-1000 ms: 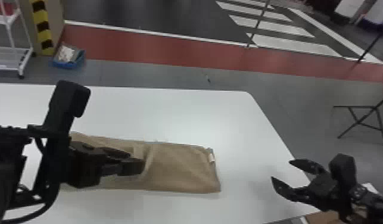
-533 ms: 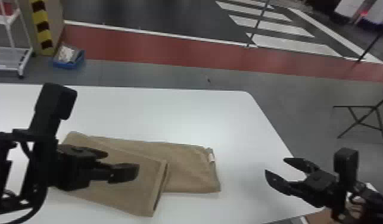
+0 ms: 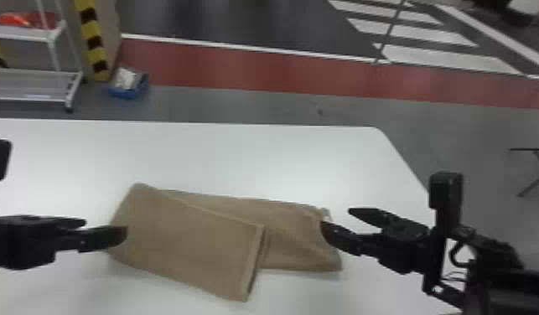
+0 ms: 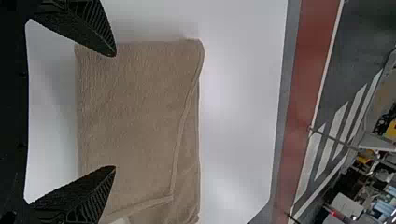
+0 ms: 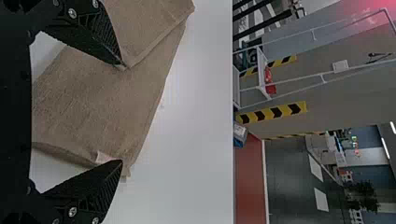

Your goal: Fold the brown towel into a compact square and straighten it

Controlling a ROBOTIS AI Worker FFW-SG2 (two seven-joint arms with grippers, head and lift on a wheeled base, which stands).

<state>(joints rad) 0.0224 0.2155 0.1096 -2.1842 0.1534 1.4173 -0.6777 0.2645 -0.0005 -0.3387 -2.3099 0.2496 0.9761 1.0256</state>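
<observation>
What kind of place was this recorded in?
Probably a warehouse or factory hall: a wide floor with a red lane, white stripes and a yellow-and-black hazard marking.

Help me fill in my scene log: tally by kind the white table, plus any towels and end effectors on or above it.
White table: 1
Brown towel: 1
End effectors: 2 (left end effector, right end effector)
Total: 4

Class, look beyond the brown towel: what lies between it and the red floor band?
Between the brown towel and the red floor band, the head view shows white tabletop, then grey floor.
</observation>
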